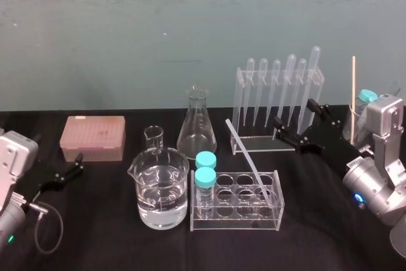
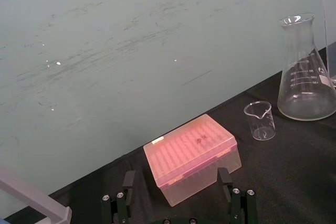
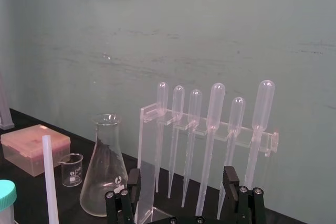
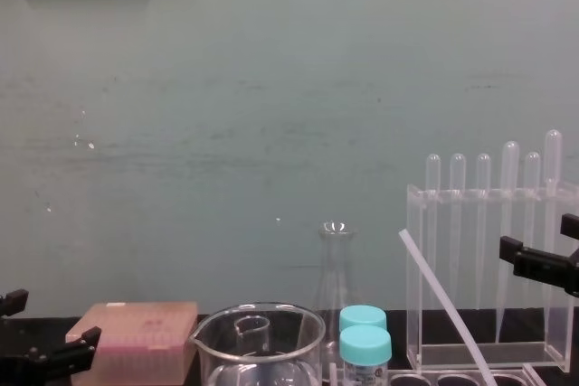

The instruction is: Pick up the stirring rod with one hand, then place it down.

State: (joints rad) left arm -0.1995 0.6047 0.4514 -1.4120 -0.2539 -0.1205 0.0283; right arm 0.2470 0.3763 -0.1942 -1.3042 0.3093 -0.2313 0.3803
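We see bare desk (image 1: 320, 220) right of the tube rack (image 1: 254, 219) and in front of it; the beaker (image 1: 160, 191) crowds its left, flask (image 1: 196, 128) and pipette stand (image 1: 238, 106) behind it

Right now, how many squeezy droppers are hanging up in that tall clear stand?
6. They hang in the clear stand at the back right, bulbs up, side by side: first pipette, second, third, fourth, fifth, sixth. None looks hidden.
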